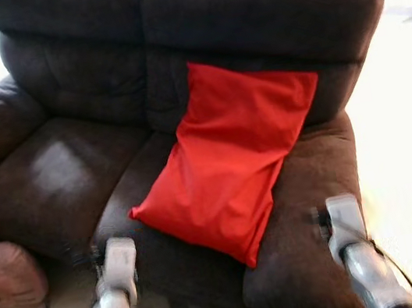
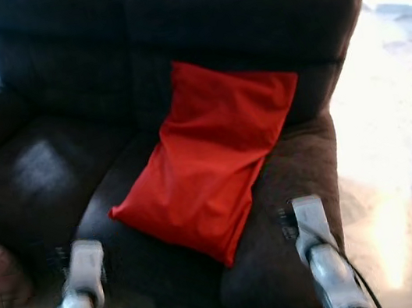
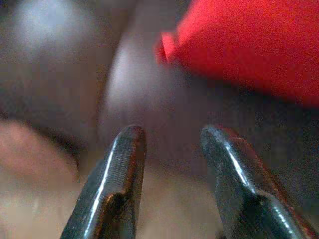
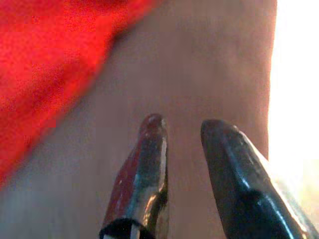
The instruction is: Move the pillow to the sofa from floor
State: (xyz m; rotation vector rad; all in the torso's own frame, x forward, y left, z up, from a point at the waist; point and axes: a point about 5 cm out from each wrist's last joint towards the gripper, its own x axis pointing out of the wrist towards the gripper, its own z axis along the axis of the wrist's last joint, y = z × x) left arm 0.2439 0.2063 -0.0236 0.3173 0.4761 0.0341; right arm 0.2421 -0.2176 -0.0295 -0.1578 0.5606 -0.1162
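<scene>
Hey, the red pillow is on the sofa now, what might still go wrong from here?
The red fabric pillow leans tilted against the dark brown sofa's backrest, its lower corner near the seat's front edge, so it may slide forward and off. The left gripper and right gripper hang open just in front of the seat, one to each side of the pillow; a careless move of either arm could snag that corner and drag the pillow down.
</scene>
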